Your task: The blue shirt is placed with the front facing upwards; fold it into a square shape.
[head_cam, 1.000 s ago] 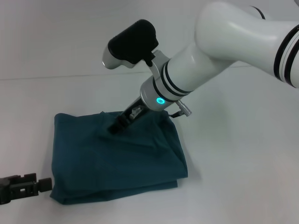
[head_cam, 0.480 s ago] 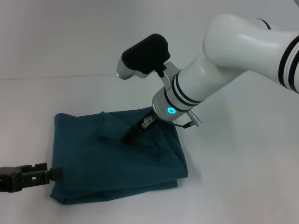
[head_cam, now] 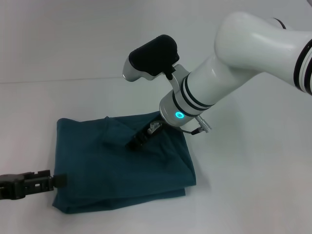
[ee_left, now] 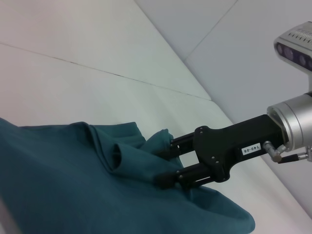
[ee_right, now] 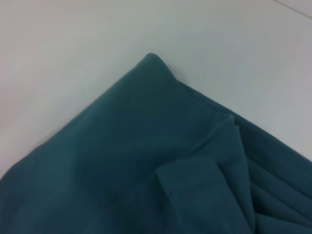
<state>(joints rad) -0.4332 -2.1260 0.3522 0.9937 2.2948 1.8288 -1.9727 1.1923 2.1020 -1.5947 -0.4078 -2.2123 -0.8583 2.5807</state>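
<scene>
The blue shirt (head_cam: 97,165) lies folded into a rough square on the white table, with its print and collar hidden. It also shows in the left wrist view (ee_left: 58,180) and fills the lower part of the right wrist view (ee_right: 122,161). My right gripper (head_cam: 134,143) reaches down onto the shirt's back middle part. In the left wrist view the right gripper (ee_left: 163,163) has its fingers spread apart and resting on the cloth, with a raised fold beside them. My left gripper (head_cam: 56,180) sits low at the shirt's left front edge.
The white table (head_cam: 253,195) extends on all sides of the shirt. A seam line (head_cam: 58,80) runs across the far side. The right arm's large white link (head_cam: 253,44) hangs above the table's right half.
My right gripper moved rightward and toward me across the shirt, and a small fold of cloth stayed beside it. My left gripper slid right to the shirt's left edge. Both have held still in the last half second.
</scene>
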